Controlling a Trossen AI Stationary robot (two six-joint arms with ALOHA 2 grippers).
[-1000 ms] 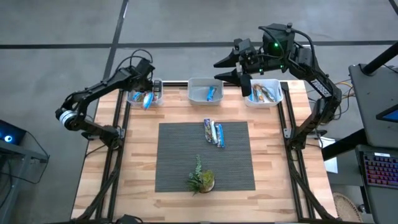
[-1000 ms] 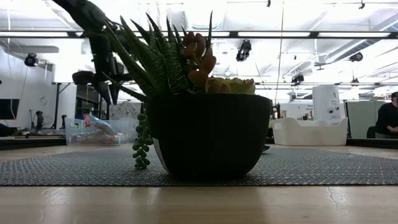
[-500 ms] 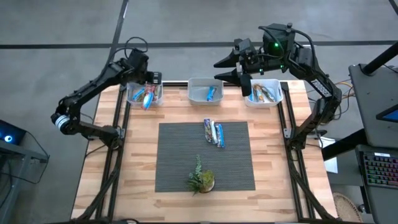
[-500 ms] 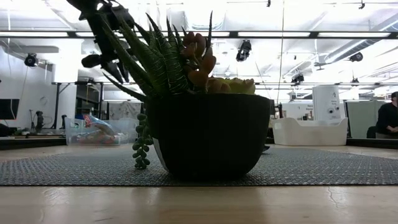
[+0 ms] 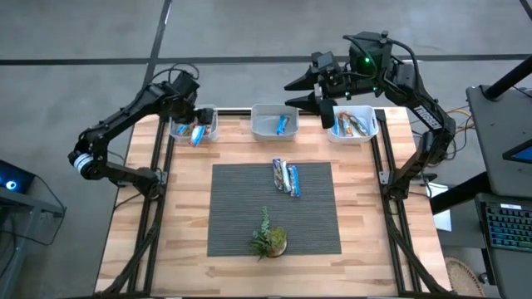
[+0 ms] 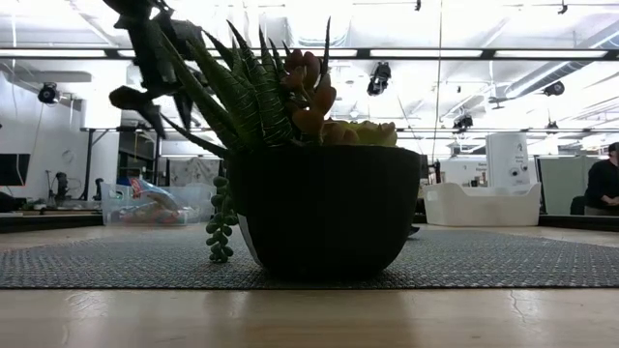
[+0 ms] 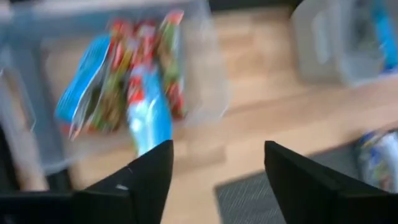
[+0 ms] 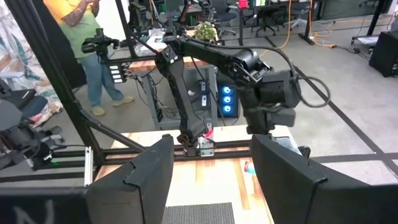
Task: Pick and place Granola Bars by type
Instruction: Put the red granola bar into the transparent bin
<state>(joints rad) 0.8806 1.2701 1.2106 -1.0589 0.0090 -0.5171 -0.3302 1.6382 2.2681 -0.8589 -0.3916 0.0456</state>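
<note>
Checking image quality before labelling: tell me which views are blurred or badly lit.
Left wrist view: motion-blurred, the bin of granola bars smeared. Low view: backlit by ceiling lights, the plant pot a dark silhouette. High view: evenly lit, sharp.

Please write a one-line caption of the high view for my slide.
Open left gripper above the clear left bin of bars; three shiny wrapped granola bars wait on the grey mat.

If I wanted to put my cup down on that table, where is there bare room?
The wood strips either side of the grey mat are bare, and so is most of the mat around the small plant. The three granola bars take its far middle. The far edge is crowded: three bins in a row, with the left gripper and right gripper above them.
</note>
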